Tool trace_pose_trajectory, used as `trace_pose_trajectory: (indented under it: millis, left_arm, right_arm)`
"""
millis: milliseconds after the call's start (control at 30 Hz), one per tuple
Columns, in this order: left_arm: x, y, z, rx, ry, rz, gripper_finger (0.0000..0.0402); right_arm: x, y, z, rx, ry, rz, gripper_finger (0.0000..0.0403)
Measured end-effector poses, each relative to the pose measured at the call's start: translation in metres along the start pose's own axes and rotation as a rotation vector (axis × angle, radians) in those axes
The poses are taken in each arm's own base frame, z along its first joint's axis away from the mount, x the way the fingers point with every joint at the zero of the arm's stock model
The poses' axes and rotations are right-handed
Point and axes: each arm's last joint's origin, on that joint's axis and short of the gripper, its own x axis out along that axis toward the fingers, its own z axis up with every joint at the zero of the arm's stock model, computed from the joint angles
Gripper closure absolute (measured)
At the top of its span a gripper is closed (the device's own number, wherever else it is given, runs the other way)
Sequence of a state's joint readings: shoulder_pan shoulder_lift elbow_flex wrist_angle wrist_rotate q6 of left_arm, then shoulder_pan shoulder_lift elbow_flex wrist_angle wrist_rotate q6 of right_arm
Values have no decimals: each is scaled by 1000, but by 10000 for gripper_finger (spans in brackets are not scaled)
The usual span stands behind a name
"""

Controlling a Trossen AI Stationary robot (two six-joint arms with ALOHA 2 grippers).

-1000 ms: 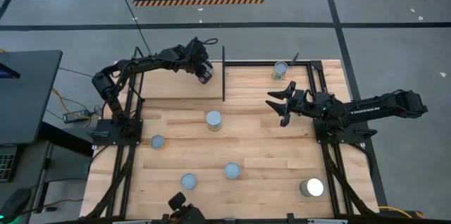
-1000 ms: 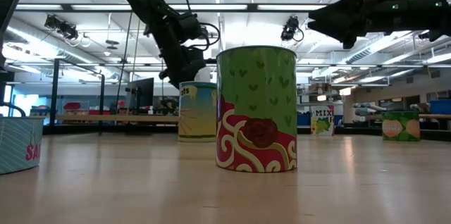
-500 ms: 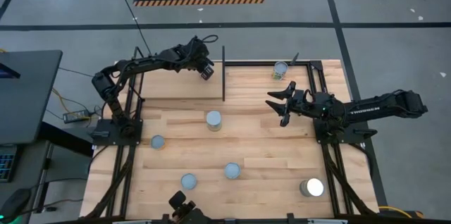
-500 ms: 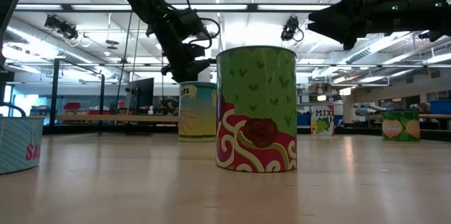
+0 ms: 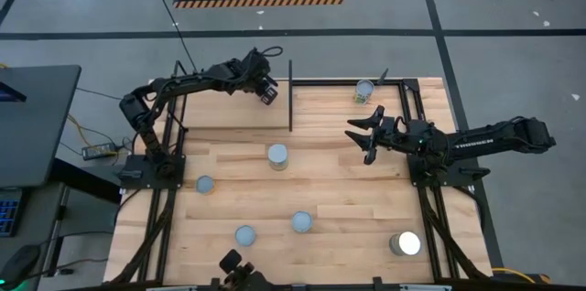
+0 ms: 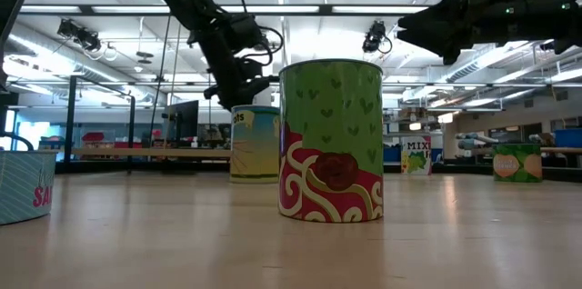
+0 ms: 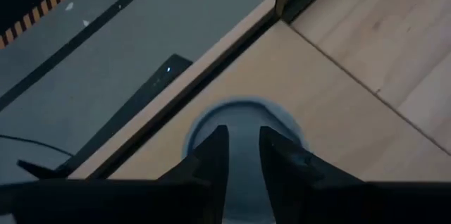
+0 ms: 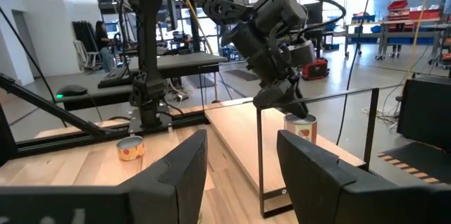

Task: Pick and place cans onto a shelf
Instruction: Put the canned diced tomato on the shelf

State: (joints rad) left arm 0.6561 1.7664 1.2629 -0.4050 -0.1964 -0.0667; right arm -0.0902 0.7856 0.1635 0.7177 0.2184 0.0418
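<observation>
My left gripper (image 5: 267, 97) hangs over the shelf (image 5: 229, 113) at the table's far left, fingers close together and pointing down. Right under it one can stands upright on the shelf panel; its round top (image 7: 243, 111) shows past the fingertips, and the right wrist view shows the can (image 8: 301, 127) below the gripper (image 8: 285, 101). My right gripper (image 5: 357, 142) is open and empty above the table's right half. Other cans stand on the tabletop: one at the far edge (image 5: 364, 91), one mid-table (image 5: 277, 156), one at the left (image 5: 204, 184). My left gripper comes at the can from above, its nearly closed fingertips (image 7: 211, 155) just over the can's round top (image 7: 282, 122). Whether they touch the top, I cannot tell. The can stands upright on the shelf panel (image 7: 338, 132).
Three more cans stand near the front: two small ones (image 5: 302, 221) (image 5: 244, 235) and a wider, brighter one (image 5: 405, 243). A thin black shelf post (image 5: 290, 94) rises just right of my left gripper. In the low view a green can (image 6: 329, 141) stands closest.
My left gripper has gone up a little and slightly toward the table's far edge, staying over the can on the shelf. The can stays where it was.
</observation>
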Motion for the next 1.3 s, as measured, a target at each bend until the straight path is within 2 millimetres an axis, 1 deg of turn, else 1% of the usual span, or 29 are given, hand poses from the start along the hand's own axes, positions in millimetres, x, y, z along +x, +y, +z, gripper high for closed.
trace_pose_trajectory:
  millis: [200,333,467,567,767,900,1033,1300]
  left_arm:
    - [3,0,-1,1,6,19,315]
    - [4,3,-6,-36,63,25,317]
    - [14,2,-8,-68,82,-6,330]
    - [21,-4,-6,-43,40,-14,342]
    - [23,-6,-1,-1,-9,-71,355]
    - [22,-9,-1,58,-20,-121,356]
    - [22,-14,1,110,-45,-130,356]
    - [21,-13,4,106,-84,-107,356]
  right_arm:
    - [0,0,0,0,0,0,222]
    - [0,0,0,0,0,0,222]
    - [0,0,0,0,0,0,222]
    - [0,0,0,1,-3,-1,222]
    - [0,0,0,1,-6,-1,222]
    - [0,0,1,0,-6,-1,222]
    - [0,0,1,-8,-6,-1,222]
    - [0,0,1,-7,-6,-1,222]
